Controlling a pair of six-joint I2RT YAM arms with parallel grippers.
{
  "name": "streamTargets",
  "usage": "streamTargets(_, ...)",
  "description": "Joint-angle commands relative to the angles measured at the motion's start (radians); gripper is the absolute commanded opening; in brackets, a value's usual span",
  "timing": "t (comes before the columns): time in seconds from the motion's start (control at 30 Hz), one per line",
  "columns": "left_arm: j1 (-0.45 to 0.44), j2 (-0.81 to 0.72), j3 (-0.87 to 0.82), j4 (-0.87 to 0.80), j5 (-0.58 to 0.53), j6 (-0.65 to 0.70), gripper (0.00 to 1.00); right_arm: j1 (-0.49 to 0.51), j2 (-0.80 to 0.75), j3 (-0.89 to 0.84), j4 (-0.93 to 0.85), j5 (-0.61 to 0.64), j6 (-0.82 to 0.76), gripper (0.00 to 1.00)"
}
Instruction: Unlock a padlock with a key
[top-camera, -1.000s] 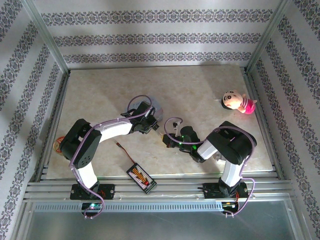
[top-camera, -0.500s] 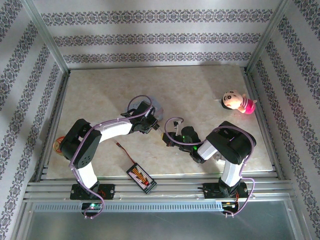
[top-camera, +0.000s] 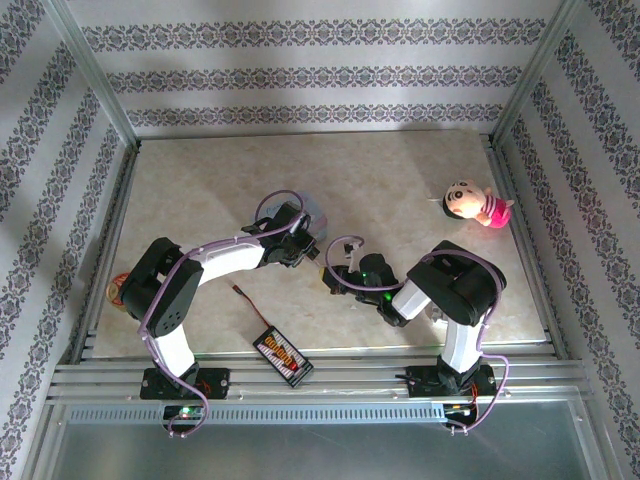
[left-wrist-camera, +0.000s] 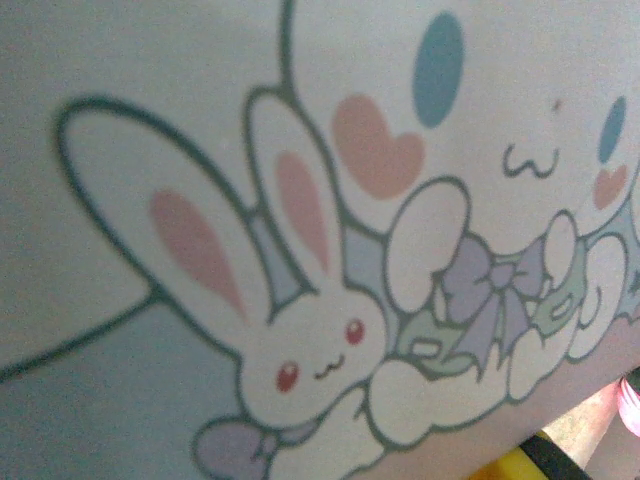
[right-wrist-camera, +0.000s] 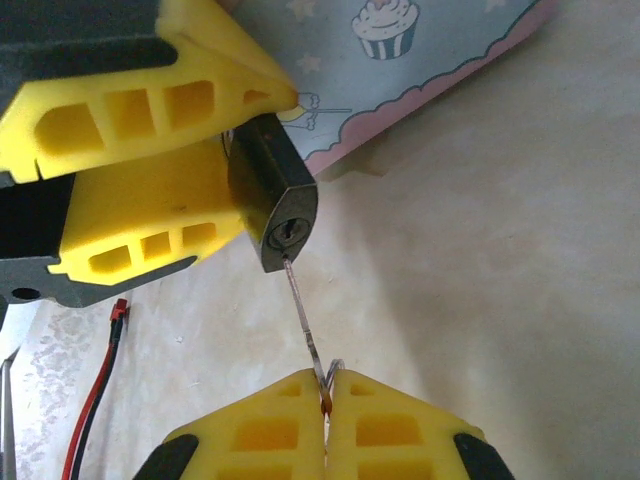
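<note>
Now, the left gripper (right-wrist-camera: 262, 165) clamps the padlock (right-wrist-camera: 283, 205) between its yellow fingers, keyhole facing down, just beside the cartoon tin (right-wrist-camera: 420, 60). Below it, the key (right-wrist-camera: 300, 310) meets the keyhole with its tip, its other end pinched in the closed right gripper (right-wrist-camera: 326, 400).

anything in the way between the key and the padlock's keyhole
Nothing visible does. The key, pinched by the right gripper, has its tip at the keyhole of the padlock, which the left gripper holds.
</note>
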Motion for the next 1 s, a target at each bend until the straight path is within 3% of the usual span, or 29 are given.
streamTargets(0.0, 0.012, -0.008, 0.002, 0.048, 0.017, -0.022, 0.05, 0.011, -0.005, 0.001, 0.046, 0.026, -0.028, 0.0)
streamTargets(0.97, 0.013, 0.008, 0.004, 0.053, 0.033, -0.015, 0.05, 0.013, -0.023, 0.01, 0.05, 0.044, -0.03, 0.0)
